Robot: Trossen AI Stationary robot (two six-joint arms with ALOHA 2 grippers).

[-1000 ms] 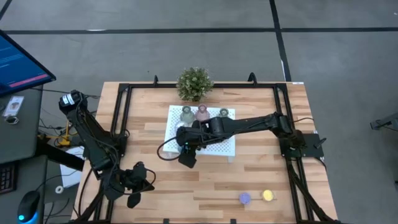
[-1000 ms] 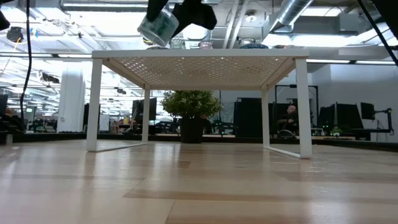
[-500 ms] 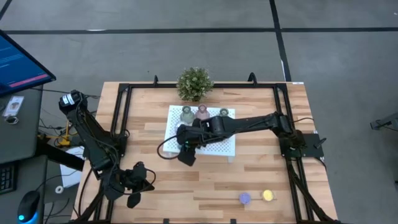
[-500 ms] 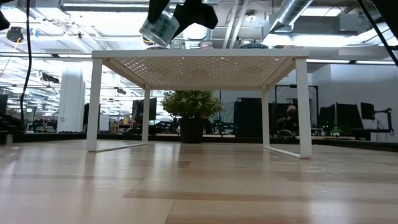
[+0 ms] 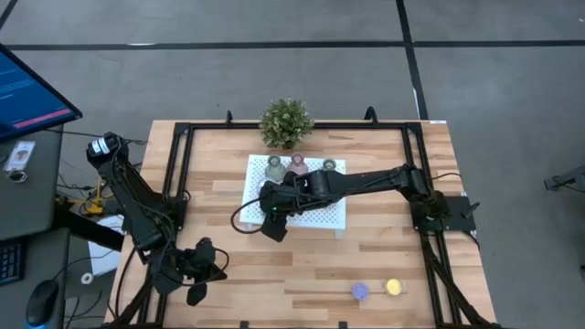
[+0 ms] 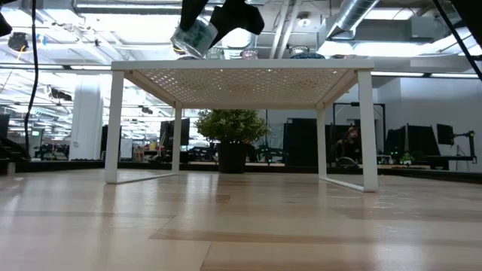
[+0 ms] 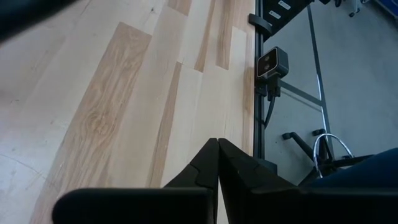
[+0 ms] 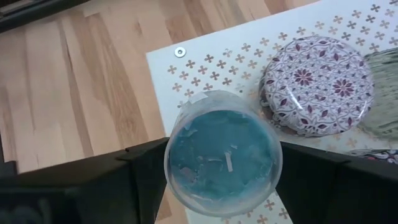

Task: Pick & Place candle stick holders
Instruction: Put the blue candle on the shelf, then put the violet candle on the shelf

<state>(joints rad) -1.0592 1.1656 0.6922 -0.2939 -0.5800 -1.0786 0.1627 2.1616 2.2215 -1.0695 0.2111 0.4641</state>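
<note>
My right gripper (image 5: 271, 216) hangs over the near-left part of the white perforated tray (image 5: 331, 217) and is shut on a glass holder with teal wax (image 8: 222, 152), which also shows in the low view (image 6: 193, 36). A speckled purple puck (image 8: 317, 84) lies on the tray beside it. Two dull green vases (image 5: 274, 167) (image 5: 329, 165) and a pink-brown one (image 5: 297, 164) stand on the tray's far edge. A lilac puck (image 5: 360, 291) and a yellow puck (image 5: 394, 286) rest on the table near its front right. My left gripper (image 7: 217, 165) is shut and empty at the table's near left (image 5: 196, 274). My right gripper pinches the teal holder's round glass wall (image 8: 171, 163) between its two fingers, one on each side. The fingers (image 8: 298, 174) come from above, slanting down. The holder is lifted clear above the tray's near-left corner and is tilted, with its open top toward the wrist.
The tray stands on four white legs (image 6: 114, 128) above the table. A bushy potted plant (image 5: 285, 122) stands behind it at the far edge. Black frame rails (image 5: 178, 174) run along the table's sides. Bare wood lies in front of the tray.
</note>
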